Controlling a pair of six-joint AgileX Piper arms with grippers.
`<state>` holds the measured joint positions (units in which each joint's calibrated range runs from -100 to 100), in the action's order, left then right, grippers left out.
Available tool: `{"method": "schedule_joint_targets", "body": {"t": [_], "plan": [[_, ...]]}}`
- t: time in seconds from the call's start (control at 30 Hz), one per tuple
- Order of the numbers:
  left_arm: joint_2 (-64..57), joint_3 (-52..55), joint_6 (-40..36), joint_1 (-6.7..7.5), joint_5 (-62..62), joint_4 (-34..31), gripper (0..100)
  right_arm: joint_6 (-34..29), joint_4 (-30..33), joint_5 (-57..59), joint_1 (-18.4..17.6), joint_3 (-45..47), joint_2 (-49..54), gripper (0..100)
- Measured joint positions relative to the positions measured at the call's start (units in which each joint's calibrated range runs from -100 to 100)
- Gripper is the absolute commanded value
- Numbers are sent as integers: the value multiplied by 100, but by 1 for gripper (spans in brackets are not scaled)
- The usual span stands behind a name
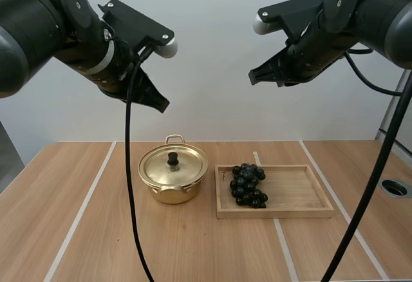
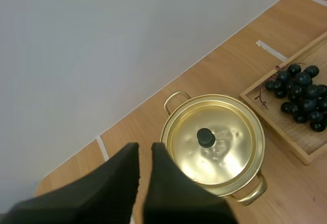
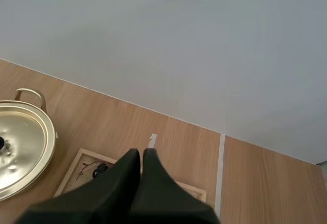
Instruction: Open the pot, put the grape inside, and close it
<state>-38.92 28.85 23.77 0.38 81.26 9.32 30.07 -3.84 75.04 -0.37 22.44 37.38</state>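
High view: left gripper, right gripper, tips together, above pot and grapes

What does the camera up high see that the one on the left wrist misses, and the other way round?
High view: the right gripper, raised over the table, and the whole wooden tray. Left wrist view: the left gripper up close, fingers together, and small dents in the lid. Shared: the gold pot, lid on, with its black knob, and the bunch of grapes lying at the tray's end nearest the pot.
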Motion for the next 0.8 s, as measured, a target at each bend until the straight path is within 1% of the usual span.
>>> {"method": "schedule_joint_targets", "body": {"t": [0.03, 0.07, 0.1, 0.3, 0.37, 0.63, 0.8], "plan": [[0, 0, 114, 0, -41, 0, 82, 10, 0, 0, 0, 0, 0, 74], [0, 0, 196, 0, -98, 11, 99, 21, 0, 0, 0, 0, 0, 93], [0, 0, 293, 0, -190, 36, 100, 76, 0, 0, 0, 0, 0, 100], [177, -11, 665, 0, -397, 130, 100, 246, 0, 22, 0, 0, 0, 100], [384, -11, 695, 34, -379, 130, 100, 255, -4, 77, 0, 0, 0, 100], [1527, -11, 572, 255, -256, 119, 100, 255, -49, 94, 0, 0, 0, 100], [2188, -11, 375, 300, -256, 109, 100, 255, -99, 94, 0, 0, 0, 100]]}}
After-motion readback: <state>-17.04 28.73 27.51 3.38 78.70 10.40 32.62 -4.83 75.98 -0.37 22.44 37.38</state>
